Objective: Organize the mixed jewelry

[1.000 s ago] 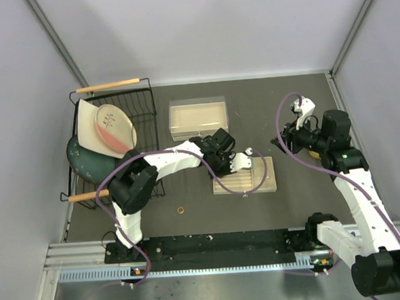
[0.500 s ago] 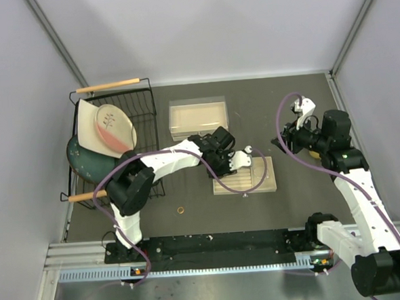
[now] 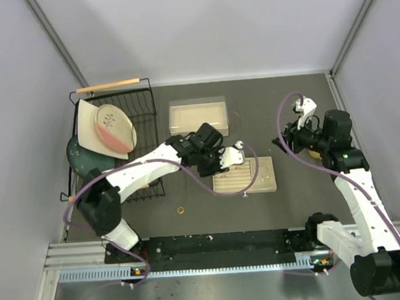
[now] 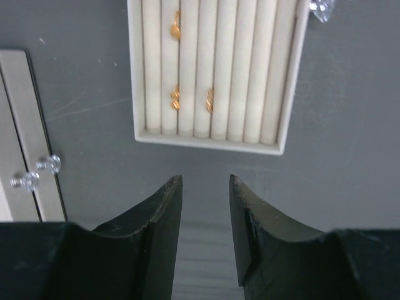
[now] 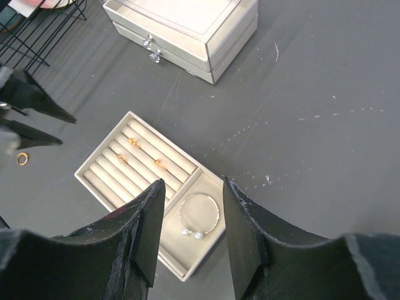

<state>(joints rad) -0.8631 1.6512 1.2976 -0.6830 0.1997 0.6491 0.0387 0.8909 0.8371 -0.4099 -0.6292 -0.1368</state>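
The beige slotted tray [image 3: 270, 184] lies mid-table. Three gold rings sit in its slots [image 4: 175, 99], [image 4: 209, 100], [image 4: 176, 25]; they also show in the right wrist view [image 5: 159, 164]. The silver bracelet [image 5: 200, 215] lies in the tray's side compartment. One more ring [image 3: 180, 209] lies loose on the table, left of the tray, also visible in the right wrist view [image 5: 22, 159]. My left gripper [image 3: 218, 164] is open and empty just off the tray's left edge [image 4: 205, 181]. My right gripper [image 3: 284, 141] is open and empty, raised to the right of the tray [image 5: 192, 182].
A clear drawer box [image 3: 198, 116] with knobs [image 4: 48, 164] stands behind the tray. A black dish rack [image 3: 147, 119] with plates [image 3: 110, 128] sits at the left. Grey walls close in the table on three sides.
My left gripper has risen, staying near the tray's left edge, and its elbow swung left. The right arm has not moved.
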